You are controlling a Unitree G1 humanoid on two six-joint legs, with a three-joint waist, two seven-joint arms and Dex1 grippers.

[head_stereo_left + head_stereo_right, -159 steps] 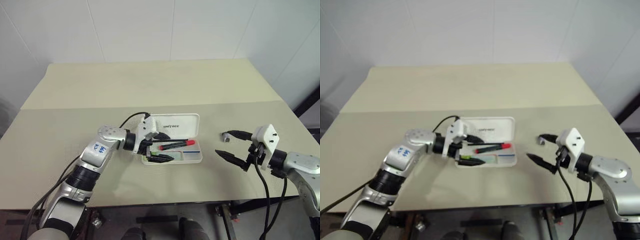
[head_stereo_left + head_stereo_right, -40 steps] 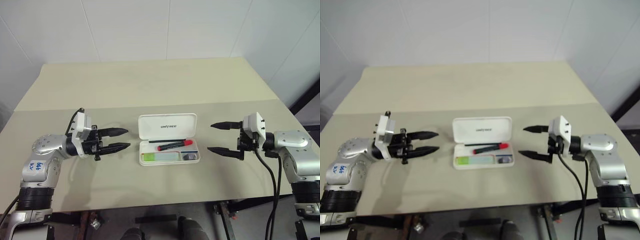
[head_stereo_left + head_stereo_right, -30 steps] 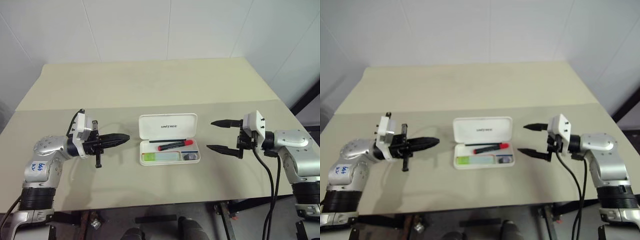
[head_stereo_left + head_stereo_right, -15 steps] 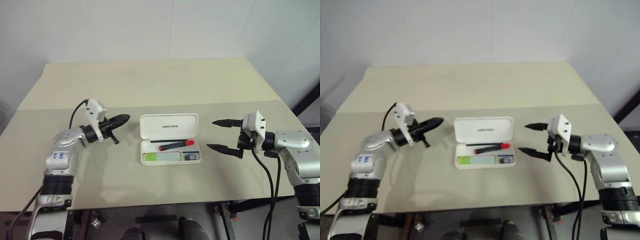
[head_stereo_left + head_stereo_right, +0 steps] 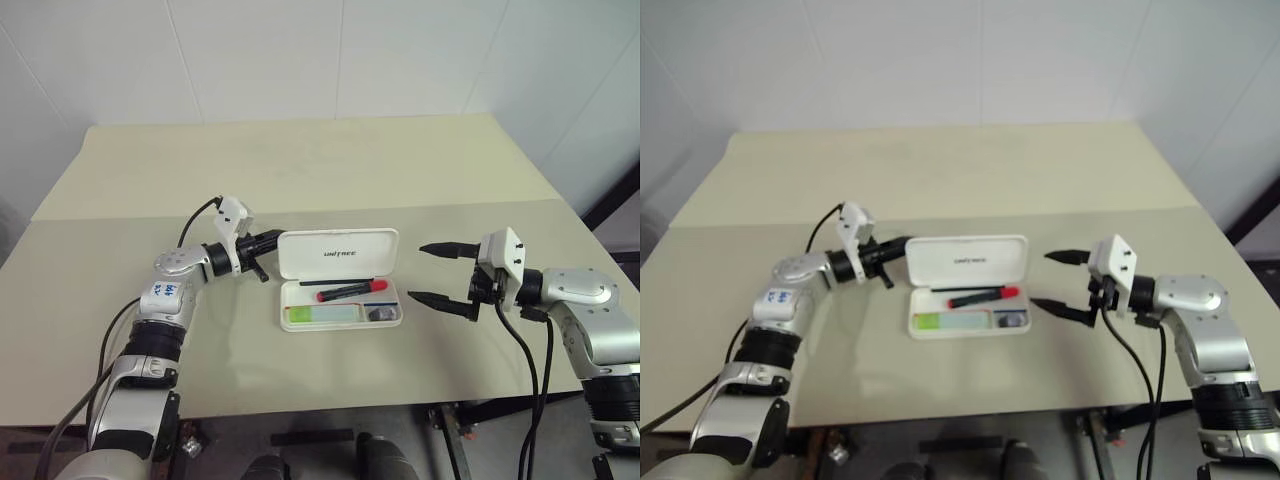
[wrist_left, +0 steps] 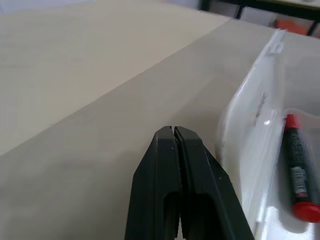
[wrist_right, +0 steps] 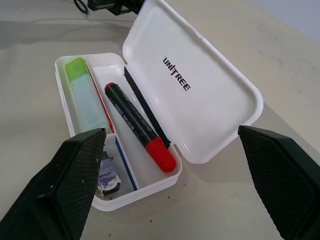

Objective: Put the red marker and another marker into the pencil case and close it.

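The white pencil case (image 5: 338, 252) lies open mid-table, its lid (image 7: 195, 85) raised at the back. Inside lie the red marker (image 5: 350, 291), black with a red cap (image 7: 161, 154), and the light green marker (image 5: 322, 314), also seen from the right wrist (image 7: 85, 97). My left gripper (image 5: 272, 240) is shut and empty, its tips just left of the lid's left end (image 6: 250, 130). To the right of the case my right gripper (image 5: 432, 272) stands open with nothing between its fingers (image 7: 75, 165).
A small grey piece (image 5: 378, 314) sits in the case's right end. The beige table (image 5: 300, 170) has a seam across its middle; its front edge runs near my arms. A black cable (image 5: 520, 350) hangs from the right wrist.
My left gripper, shut throughout the last second, has swung from the left part of the table toward the case and now sits at the lid's left end. The right gripper has stayed in place.
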